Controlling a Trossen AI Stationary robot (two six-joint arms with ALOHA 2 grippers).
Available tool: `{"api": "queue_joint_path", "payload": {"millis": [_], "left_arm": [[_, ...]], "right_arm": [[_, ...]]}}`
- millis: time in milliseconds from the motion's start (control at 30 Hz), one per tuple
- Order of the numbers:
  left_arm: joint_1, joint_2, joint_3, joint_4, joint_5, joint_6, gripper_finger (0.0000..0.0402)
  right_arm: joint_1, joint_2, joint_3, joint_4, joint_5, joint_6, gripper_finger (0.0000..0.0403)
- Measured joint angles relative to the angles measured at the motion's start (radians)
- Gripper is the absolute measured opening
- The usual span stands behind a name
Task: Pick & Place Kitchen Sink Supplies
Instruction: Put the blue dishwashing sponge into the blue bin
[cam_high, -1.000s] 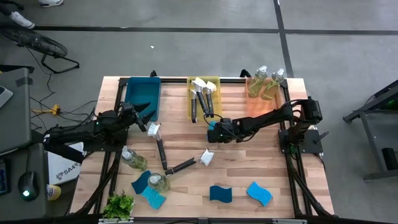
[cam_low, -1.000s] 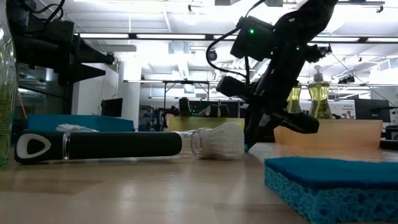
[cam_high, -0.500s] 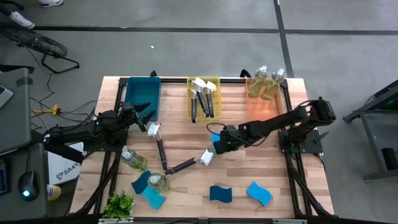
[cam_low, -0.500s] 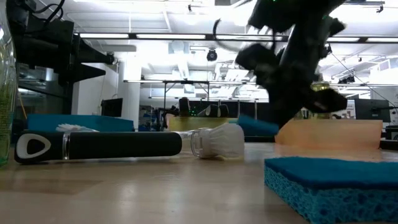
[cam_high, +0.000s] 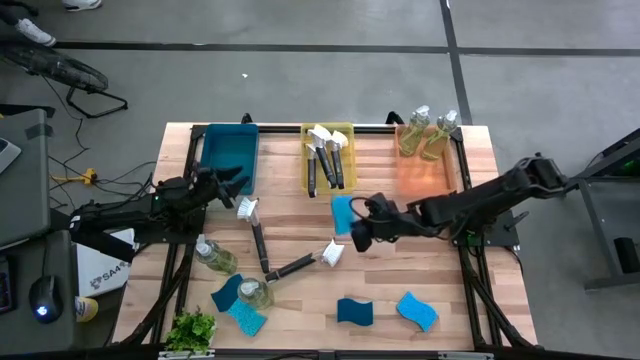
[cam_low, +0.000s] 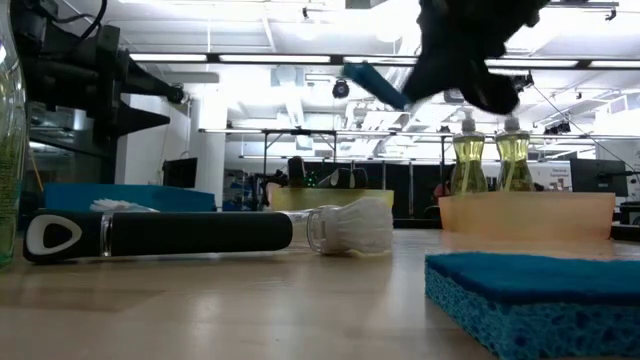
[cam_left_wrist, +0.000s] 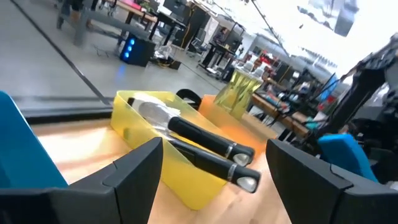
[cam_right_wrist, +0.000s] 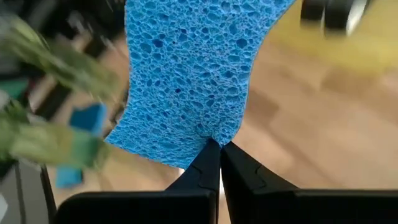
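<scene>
My right gripper (cam_high: 358, 232) hangs over the middle of the table, shut on a blue wavy-edged sponge (cam_high: 343, 213), which also shows in the low view (cam_low: 375, 85) and fills the right wrist view (cam_right_wrist: 193, 74). My left gripper (cam_high: 226, 183) waits open beside the blue bin (cam_high: 228, 150), holding nothing (cam_left_wrist: 214, 171). Two black-handled brushes (cam_high: 256, 236) (cam_high: 298, 265) lie flat on the table. Two clear bottles (cam_high: 215, 257) (cam_high: 254, 293) stand upright at the near left. Several more blue sponges (cam_high: 354, 311) (cam_high: 417, 310) (cam_high: 238, 305) lie near the front edge. My right gripper pinches the sponge by one edge (cam_right_wrist: 214, 138) between its two fingertips (cam_right_wrist: 205, 163). The fingers come from the table's right, slanting down. The sponge stands out beyond the fingertips, lifted well clear of the table (cam_low: 375, 85).
A yellow bin (cam_high: 328, 155) holding brushes stands at the far middle, and an orange bin (cam_high: 428, 152) with two bottles at the far right. A small green plant (cam_high: 190, 330) sits at the near left corner. In the low view a sponge (cam_low: 540, 290) lies close to the camera.
My right gripper has risen from the table with the blue sponge and swung a little toward the near edge, rolling as it went. The sponge has come off the tabletop and now hangs high above it.
</scene>
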Motion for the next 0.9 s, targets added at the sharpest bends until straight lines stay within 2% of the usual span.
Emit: {"api": "queue_joint_path", "payload": {"millis": [200,700,800,900], "left_arm": [[0.0,0.0,0.0,0.004,0.0,-0.169,0.028],[0.0,0.0,0.0,-0.001,0.031,-0.259,0.028],[0.0,0.0,0.0,-0.002,0.08,-0.258,0.028],[0.0,0.0,0.0,0.027,0.174,-0.233,0.028]], "right_arm": [[-0.014,-0.021,0.0,0.1,0.112,-0.103,0.0],[-0.087,-0.021,0.001,0.281,0.101,-0.295,0.0],[-0.095,-0.021,0.001,0.287,0.097,-0.311,0.0],[-0.101,-0.021,0.001,0.292,0.099,-0.316,0.0]]}}
